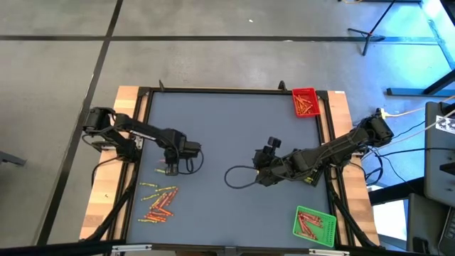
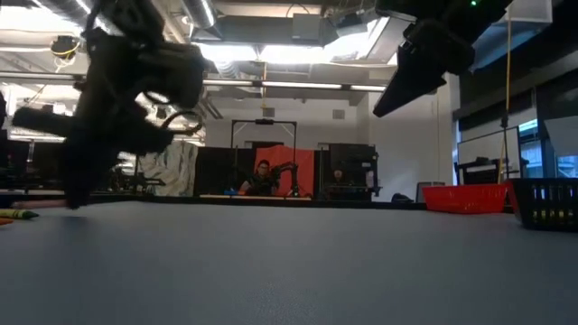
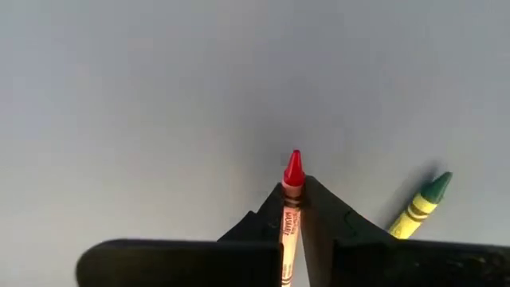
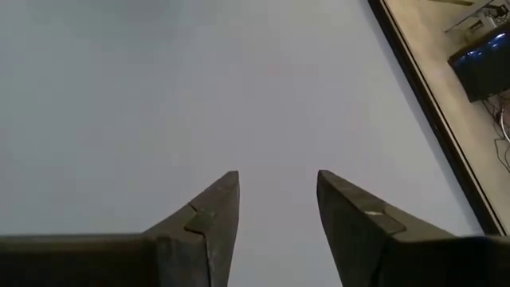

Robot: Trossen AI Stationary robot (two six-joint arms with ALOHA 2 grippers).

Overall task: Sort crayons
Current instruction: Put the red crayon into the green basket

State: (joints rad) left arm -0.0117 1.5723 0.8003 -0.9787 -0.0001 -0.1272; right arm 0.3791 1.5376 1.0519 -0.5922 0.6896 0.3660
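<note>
I am holding the left gripper [image 3: 293, 209] clamped on a red crayon [image 3: 292, 179] just beyond the loose crayons [image 1: 158, 200], needing next a lift toward the right gripper [image 4: 277, 209], idling open at mid-table.

A grey-blue worktop [image 1: 227, 128] carries a red plastic tray [image 1: 306, 102] at its far right corner and a green plastic tray [image 1: 313, 226] near right.

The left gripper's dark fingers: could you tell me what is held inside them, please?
The left gripper is shut on a red crayon: its pointed tip and paper-wrapped upper body show. The rest is covered by the fingers. A green crayon lies beside, outside the grip.
</note>
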